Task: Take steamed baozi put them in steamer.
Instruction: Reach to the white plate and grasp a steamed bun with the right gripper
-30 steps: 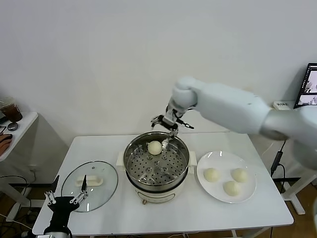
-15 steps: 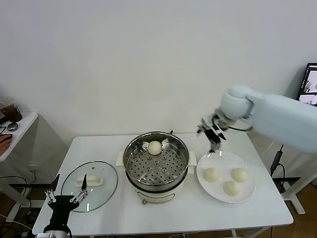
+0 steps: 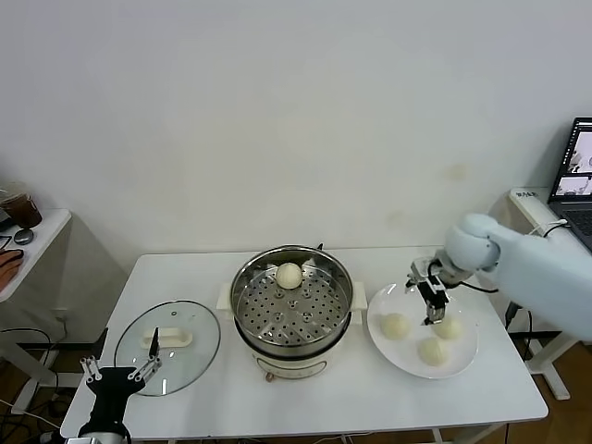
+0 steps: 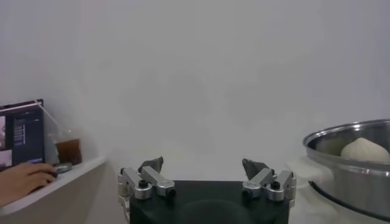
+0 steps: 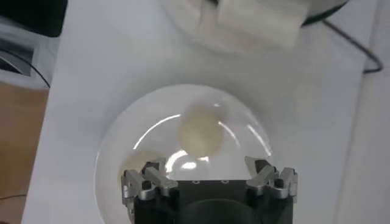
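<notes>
Shiny perforated steamer point(image 3: 292, 310), smooth round baozi point(image 3: 289, 275)

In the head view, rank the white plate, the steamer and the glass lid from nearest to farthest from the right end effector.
Measured from the right end effector, which is open:
1. White plate, directly beneath it on the robot's right, with three baozi on it.
2. Steamer, at the table's centre, with one baozi inside.
3. Glass lid, on the robot's left, near the parked left end effector.
</notes>
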Controlling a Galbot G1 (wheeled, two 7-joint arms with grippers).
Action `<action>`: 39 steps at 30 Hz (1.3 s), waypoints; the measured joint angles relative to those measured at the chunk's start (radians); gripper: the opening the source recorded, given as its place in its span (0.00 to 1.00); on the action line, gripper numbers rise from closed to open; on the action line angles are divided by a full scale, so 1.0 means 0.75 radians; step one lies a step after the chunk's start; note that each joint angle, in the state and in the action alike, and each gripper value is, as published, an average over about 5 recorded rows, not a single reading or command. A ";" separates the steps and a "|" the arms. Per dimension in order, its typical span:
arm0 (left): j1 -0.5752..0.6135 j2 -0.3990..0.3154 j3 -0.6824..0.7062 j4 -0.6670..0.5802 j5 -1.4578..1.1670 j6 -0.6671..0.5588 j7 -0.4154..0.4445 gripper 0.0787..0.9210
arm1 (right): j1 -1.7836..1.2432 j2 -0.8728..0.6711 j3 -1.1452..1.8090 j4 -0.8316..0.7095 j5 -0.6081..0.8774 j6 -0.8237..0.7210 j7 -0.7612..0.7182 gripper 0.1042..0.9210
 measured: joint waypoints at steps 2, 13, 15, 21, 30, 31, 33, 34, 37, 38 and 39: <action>0.003 -0.002 -0.003 0.000 0.001 -0.001 0.000 0.88 | -0.047 0.019 0.031 -0.032 -0.025 0.014 0.002 0.88; 0.006 -0.002 -0.022 0.004 0.002 -0.004 0.000 0.88 | -0.206 0.145 0.148 -0.187 -0.127 0.074 0.026 0.88; 0.006 -0.002 -0.022 0.006 0.002 -0.005 0.000 0.88 | -0.224 0.166 0.161 -0.211 -0.141 0.080 0.028 0.88; 0.005 -0.002 -0.023 0.010 0.002 -0.009 -0.001 0.88 | -0.268 0.217 0.190 -0.268 -0.178 0.085 0.040 0.86; 0.007 -0.005 -0.022 0.007 0.004 -0.011 -0.001 0.88 | -0.294 0.250 0.217 -0.299 -0.209 0.073 0.047 0.69; 0.008 -0.005 -0.022 0.005 0.004 -0.011 -0.001 0.88 | -0.295 0.250 0.218 -0.300 -0.209 0.070 0.046 0.66; 0.010 -0.006 -0.022 0.001 0.004 -0.011 -0.001 0.88 | -0.295 0.250 0.219 -0.299 -0.209 0.064 0.044 0.62; 0.011 -0.006 -0.022 0.000 0.004 -0.011 -0.001 0.88 | -0.295 0.249 0.220 -0.299 -0.209 0.062 0.043 0.60; 0.012 -0.007 -0.022 -0.004 0.004 -0.011 -0.001 0.88 | -0.291 0.245 0.220 -0.295 -0.207 0.054 0.038 0.56; 0.012 -0.007 -0.022 -0.005 0.004 -0.011 -0.001 0.88 | -0.289 0.242 0.220 -0.293 -0.205 0.052 0.036 0.55; 0.012 -0.006 -0.022 -0.007 0.003 -0.011 -0.001 0.88 | -0.286 0.239 0.220 -0.291 -0.203 0.050 0.035 0.54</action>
